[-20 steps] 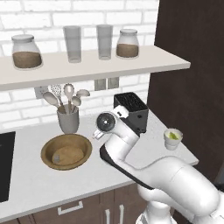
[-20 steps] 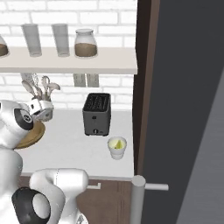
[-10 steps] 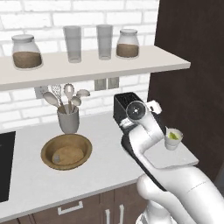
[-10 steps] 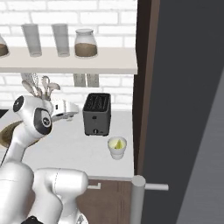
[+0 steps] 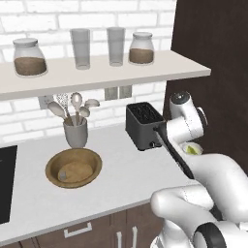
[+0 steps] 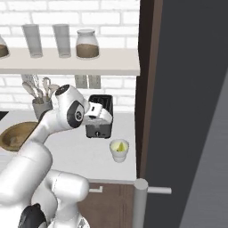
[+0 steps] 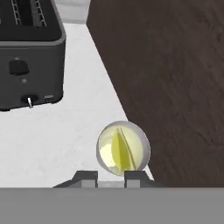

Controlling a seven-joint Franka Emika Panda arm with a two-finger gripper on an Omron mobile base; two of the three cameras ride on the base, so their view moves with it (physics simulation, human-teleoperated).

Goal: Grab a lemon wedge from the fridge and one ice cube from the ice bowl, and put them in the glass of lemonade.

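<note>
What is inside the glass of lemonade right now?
The glass of lemonade holds pale yellow liquid with a yellow-green lemon wedge standing in it. No ice cube is visible in the glass. The near rim is partly cut off by the claw, so that edge cannot be checked.

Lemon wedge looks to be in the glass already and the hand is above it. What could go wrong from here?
The glass of lemonade stands near the counter's front edge and close to the dark side panel; a low pass by the gripper might tip it. The toaster sits close on the other side, leaving little room. Whether an ice cube is held between the open fingertips cannot be told.
</note>
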